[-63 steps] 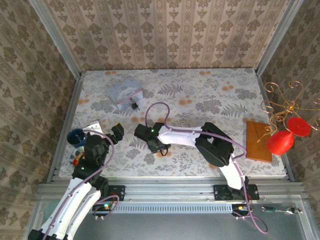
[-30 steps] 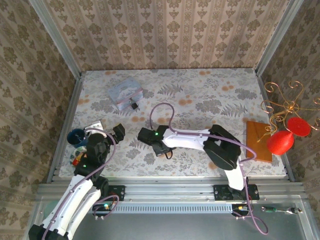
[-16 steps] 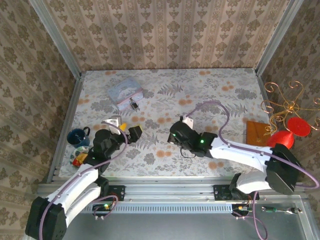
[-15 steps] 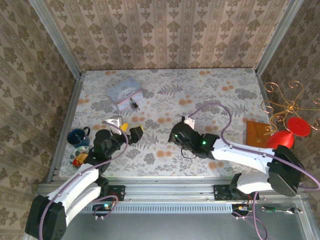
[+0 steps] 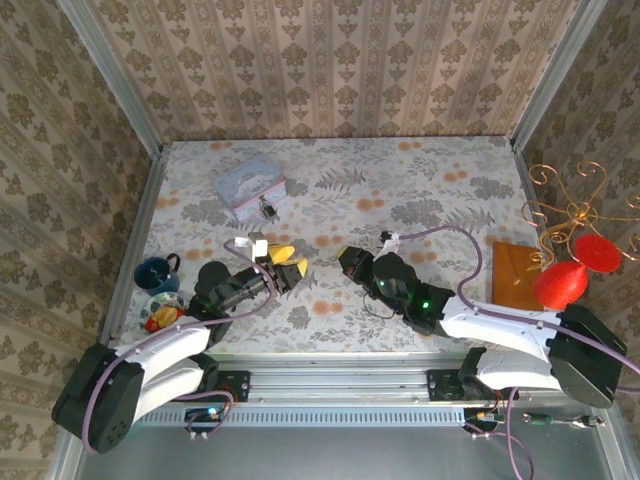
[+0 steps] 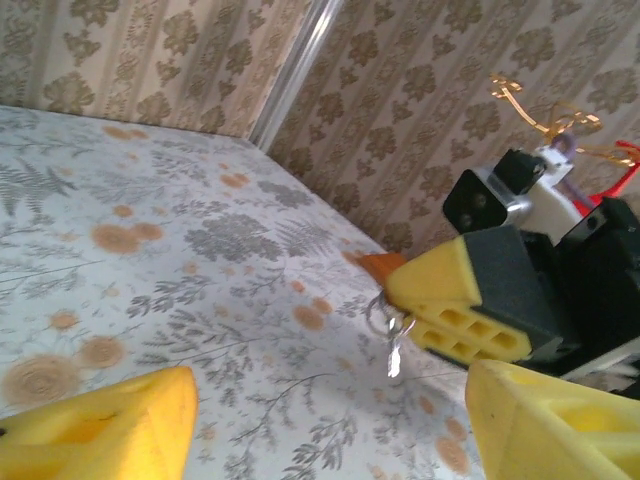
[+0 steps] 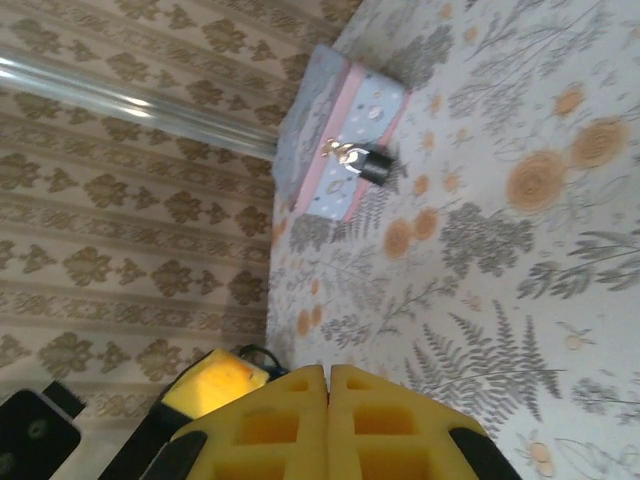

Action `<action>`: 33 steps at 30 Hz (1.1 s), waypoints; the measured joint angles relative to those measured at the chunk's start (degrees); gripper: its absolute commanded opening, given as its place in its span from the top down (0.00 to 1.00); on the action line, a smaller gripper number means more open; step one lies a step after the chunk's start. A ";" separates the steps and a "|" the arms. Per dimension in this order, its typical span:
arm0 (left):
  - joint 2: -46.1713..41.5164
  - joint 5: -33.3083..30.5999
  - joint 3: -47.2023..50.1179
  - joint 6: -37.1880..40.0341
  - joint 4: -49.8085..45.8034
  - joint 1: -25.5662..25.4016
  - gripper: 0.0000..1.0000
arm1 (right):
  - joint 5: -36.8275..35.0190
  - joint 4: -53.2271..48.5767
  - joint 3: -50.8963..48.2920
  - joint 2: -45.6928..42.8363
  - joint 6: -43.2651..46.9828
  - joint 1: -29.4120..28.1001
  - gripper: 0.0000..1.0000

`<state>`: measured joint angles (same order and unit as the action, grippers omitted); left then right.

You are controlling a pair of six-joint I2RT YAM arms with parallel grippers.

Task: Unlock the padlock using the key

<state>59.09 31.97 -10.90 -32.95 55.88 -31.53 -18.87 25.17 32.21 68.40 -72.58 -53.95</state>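
Observation:
The dark padlock with a silvery shackle hangs on the clasp of the pale blue tin at the back left; from above the padlock lies at the tin's front edge. My right gripper is shut on the key's ring, and the thin key dangles from its yellow fingertips well above the table. My left gripper faces it from the left, a short way off, with its jaws wide apart and nothing between them. Its own fingers frame the key in the left wrist view.
A blue mug and small coloured items sit at the left edge. On the right stand a wooden block and a gold wire stand with red pieces. Patterned walls close in the table.
My left gripper has swung right toward the table's middle and its jaws have narrowed somewhat. The right arm has risen and its gripper has shut, keeping its fingertips facing the left gripper.

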 measured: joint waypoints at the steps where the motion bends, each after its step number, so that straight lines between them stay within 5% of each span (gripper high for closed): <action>1: 1.11 0.55 0.00 -0.33 1.75 -0.28 0.31 | 0.00 2.29 -0.26 0.74 0.39 -0.50 1.00; 11: 13.40 8.41 -3.13 -4.83 12.35 -3.96 0.55 | 0.02 19.47 -4.11 2.86 3.45 -1.29 1.00; 20: 15.10 11.15 -5.33 -5.33 14.47 -5.55 0.61 | 0.11 24.83 -7.67 2.69 5.44 -1.29 1.00; 28: 15.10 12.00 -5.33 -5.70 14.56 -4.57 0.56 | 2.05 27.19 -7.74 0.83 8.39 -1.29 1.00; 33: 15.10 12.68 -5.33 -6.10 14.82 -3.63 0.67 | 2.97 27.65 -7.96 0.44 8.79 -1.29 1.00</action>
<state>74.19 44.64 -16.23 -39.05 70.70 -35.16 -15.90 52.82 24.25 68.84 -63.79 -55.24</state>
